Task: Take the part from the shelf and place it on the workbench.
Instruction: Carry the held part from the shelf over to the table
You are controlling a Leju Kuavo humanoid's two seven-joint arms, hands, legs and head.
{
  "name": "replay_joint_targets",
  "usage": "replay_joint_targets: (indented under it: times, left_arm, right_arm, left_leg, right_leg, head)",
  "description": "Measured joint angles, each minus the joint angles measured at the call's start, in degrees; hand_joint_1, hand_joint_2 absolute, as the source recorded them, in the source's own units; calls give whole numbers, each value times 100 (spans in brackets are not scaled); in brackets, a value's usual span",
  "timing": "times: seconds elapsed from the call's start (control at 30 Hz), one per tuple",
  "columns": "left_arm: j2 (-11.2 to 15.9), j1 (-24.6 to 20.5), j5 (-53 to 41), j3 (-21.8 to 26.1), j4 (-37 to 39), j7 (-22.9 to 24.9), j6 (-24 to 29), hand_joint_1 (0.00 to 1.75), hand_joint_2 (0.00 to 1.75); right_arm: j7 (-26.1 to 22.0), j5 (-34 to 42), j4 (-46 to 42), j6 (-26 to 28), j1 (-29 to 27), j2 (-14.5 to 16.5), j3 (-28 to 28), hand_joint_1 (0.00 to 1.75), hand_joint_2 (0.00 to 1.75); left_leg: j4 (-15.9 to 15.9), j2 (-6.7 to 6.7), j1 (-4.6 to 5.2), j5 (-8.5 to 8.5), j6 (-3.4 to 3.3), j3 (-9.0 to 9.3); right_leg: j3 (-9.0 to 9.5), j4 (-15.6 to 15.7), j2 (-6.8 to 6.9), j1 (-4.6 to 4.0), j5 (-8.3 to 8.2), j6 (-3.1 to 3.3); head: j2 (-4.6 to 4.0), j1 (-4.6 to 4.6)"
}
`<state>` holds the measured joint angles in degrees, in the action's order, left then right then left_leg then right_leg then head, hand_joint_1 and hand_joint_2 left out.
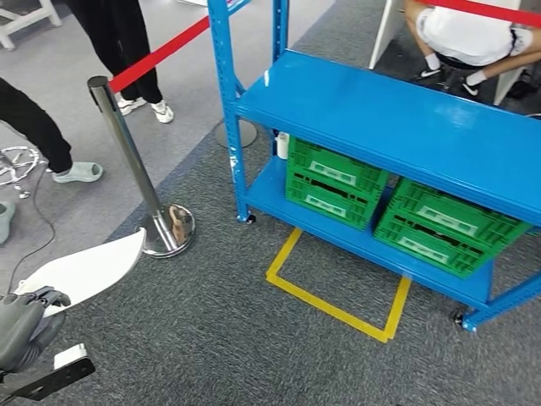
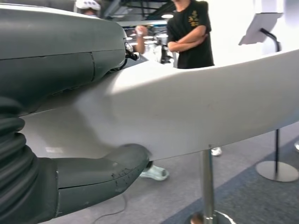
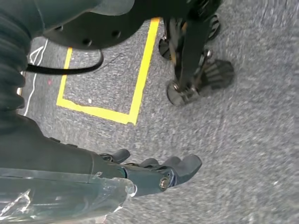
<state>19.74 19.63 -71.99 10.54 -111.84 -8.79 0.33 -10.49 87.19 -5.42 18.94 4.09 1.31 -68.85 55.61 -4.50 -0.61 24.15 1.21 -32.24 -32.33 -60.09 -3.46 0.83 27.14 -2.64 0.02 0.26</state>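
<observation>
The left hand (image 1: 25,321) is clamped on the white part (image 1: 90,269), a long curved panel that sticks out from its fingers over the grey carpet (image 1: 210,338), low at the robot's left side; from the wrist the thumb (image 2: 102,172) presses under the panel's edge. The right hand (image 3: 155,175) hangs above the carpet with its fingers apart and nothing in them. Ahead stands the blue shelf (image 1: 396,127), four green crates (image 1: 335,182) on its lower level, yellow tape (image 1: 338,300) marking the floor before it. A chrome post (image 1: 137,169) carries a red belt (image 1: 160,52).
</observation>
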Motion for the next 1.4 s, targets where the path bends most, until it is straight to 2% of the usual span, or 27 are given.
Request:
replay_joint_targets:
  times: [0.03,0.1,0.17,0.23,0.3,0.33,0.37,0.4,0.43,0.5,0.57,0.63,0.7,0.77,0.83,0.87,0.9,0.93,1.0,1.07,1.13,1.2,1.23,1.27,1.33,1.37,1.4]
  left_arm:
    - [2,-2,1,0,0,-1,0,175,175]
    - [3,1,1,-1,0,-1,-1,175,175]
    - [4,-1,1,0,0,0,-2,175,175]
    - [5,-35,1,-8,0,0,-10,175,175]
    - [5,-58,1,-29,3,2,-32,175,175]
    - [5,-58,1,-40,7,3,-46,175,175]
    - [4,-58,0,-51,10,6,-56,175,175]
    - [4,-61,0,-62,14,9,-64,175,175]
    - [6,-66,1,-72,15,13,-68,175,175]
    - [10,-96,14,-94,15,17,-80,175,175]
    - [14,-126,50,-114,15,19,-104,175,175]
    - [12,-125,98,-125,15,28,-123,175,175]
    - [1,-135,148,-130,15,56,-140,175,175]
    - [-16,-159,177,-144,15,89,-166,175,175]
    - [-36,-168,155,-164,15,114,-190,175,175]
    - [-42,-166,134,-175,15,123,-199,175,175]
    - [-45,-164,110,-186,15,131,-210,175,175]
    - [-46,-163,89,-198,15,134,-218,175,175]
    - [-39,-162,67,-221,15,139,-226,175,175]
    - [-32,-161,58,-246,15,146,-213,175,175]
    - [-36,-155,9,-273,15,173,-169,175,175]
    - [-45,-158,-57,-302,15,203,-100,175,175]
    - [-49,-169,-79,-317,15,208,-67,175,175]
    - [-55,-178,-91,-336,15,210,-36,175,175]
    - [-75,-188,-101,-379,15,210,11,175,175]
    - [-88,-187,-102,-402,15,210,37,175,175]
    - [-107,-189,-105,-419,14,211,69,175,175]
  right_arm:
    - [0,0,0,1,3,1,-8,0,175]
    - [-1,0,-1,4,5,4,-17,0,175]
    - [-4,0,-1,8,13,5,-21,0,175]
    - [-10,0,0,10,13,4,-23,0,175]
    - [-13,1,1,11,-3,2,-24,0,175]
    - [-13,1,1,11,-8,2,-24,0,175]
    - [-13,1,2,10,-7,2,-24,0,175]
    - [-13,1,2,10,-1,2,-24,0,175]
    - [-13,0,2,9,9,2,-24,0,175]
    - [-13,0,2,9,23,1,-24,0,175]
    - [-15,0,2,9,26,0,-24,0,175]
    - [-18,0,2,10,33,0,-24,0,175]
    - [-28,0,2,17,46,-2,-24,0,175]
    - [-35,1,1,23,47,-2,-25,0,175]
    - [-35,2,1,26,31,-2,-26,0,175]
    - [-35,2,1,29,22,-3,-26,0,175]
    - [-35,2,2,33,16,-4,-26,0,175]
    - [-35,2,2,38,14,-4,-26,0,175]
    - [-35,2,1,44,20,-4,-26,0,175]
    - [-35,2,0,47,26,-4,-26,0,175]
    - [-35,2,0,52,29,-3,-26,0,175]
    - [-36,1,1,59,40,-4,-26,0,175]
    - [-37,1,2,62,44,-5,-25,0,175]
    - [-37,2,2,66,42,-8,-25,0,175]
    - [-37,2,3,66,25,-9,-25,0,175]
    - [-36,2,4,65,20,-9,-26,0,175]
    - [-36,1,4,62,19,-9,-26,0,175]
  left_leg:
    - [4,-55,1,-13,39,-23]
    - [-8,-157,-16,-52,116,-69]
    - [60,-43,-22,-3,179,-124]
    - [550,225,-12,288,218,-360]
    - [1331,341,-12,638,240,-741]
    - [1580,352,-13,699,244,-861]
    - [1633,355,-12,653,242,-884]
    - [1463,367,-11,510,233,-791]
    - [1125,423,-7,316,217,-603]
    - [396,646,20,50,171,-205]
    - [81,758,48,14,105,-64]
    - [52,653,50,7,28,-84]
    - [37,554,31,-15,-37,-88]
    - [33,465,20,-27,-79,-92]
    - [35,357,24,-31,-93,-96]
    - [36,297,24,-31,-92,-95]
    - [38,235,21,-33,-89,-90]
    - [40,174,16,-35,-81,-84]
    - [54,64,18,-39,-41,-87]
    - [60,-31,21,-59,26,-117]
    - [40,-120,5,-91,94,-140]
    - [168,-23,5,7,147,-210]
    - [402,92,9,156,168,-322]
    - [762,226,14,357,186,-491]
    - [1523,344,9,687,211,-852]
    - [1700,357,9,714,213,-931]
    - [1655,367,9,632,209,-898]
  right_leg:
    - [69,150,-85,12,-27,16]
    - [72,162,-26,-3,-23,92]
    - [72,175,88,-8,-46,177]
    - [74,194,220,-13,-56,238]
    - [65,194,363,-35,-50,261]
    - [63,194,432,-43,-47,265]
    - [63,193,496,-48,-44,266]
    - [68,193,556,-51,-41,265]
    - [78,192,613,-54,-36,258]
    - [90,181,713,-85,-12,220]
    - [95,177,807,-124,8,166]
    - [106,182,883,-123,24,107]
    - [29,-18,721,-102,174,45]
    - [-273,-680,457,-89,523,10]
    - [-626,-1387,368,-88,777,3]
    - [-692,-1489,359,-87,750,4]
    - [-644,-1355,348,-83,613,9]
    - [-497,-1022,317,-74,403,13]
    - [-134,-242,113,-34,66,20]
    - [32,107,-16,-20,-20,54]
    - [41,127,71,-34,-34,127]
    - [46,149,174,-27,-60,205]
    - [45,160,231,-22,-70,235]
    - [40,161,288,-32,-70,255]
    - [26,160,412,-50,-66,272]
    - [22,160,474,-56,-64,275]
    - [23,160,533,-59,-63,273]
  head:
    - [0,1]
    - [0,-2]
    - [0,-17]
    - [0,-53]
    - [0,-72]
    - [0,-71]
    - [0,-72]
    - [0,-72]
    - [0,-72]
    - [0,-80]
    - [0,-76]
    - [0,-66]
    - [0,-50]
    - [0,-25]
    - [0,-18]
    - [0,-17]
    - [0,-17]
    - [0,-16]
    - [0,-13]
    - [0,-12]
    - [0,-12]
    - [0,-33]
    - [0,-52]
    - [0,-71]
    - [0,-86]
    - [0,-87]
    - [0,-87]
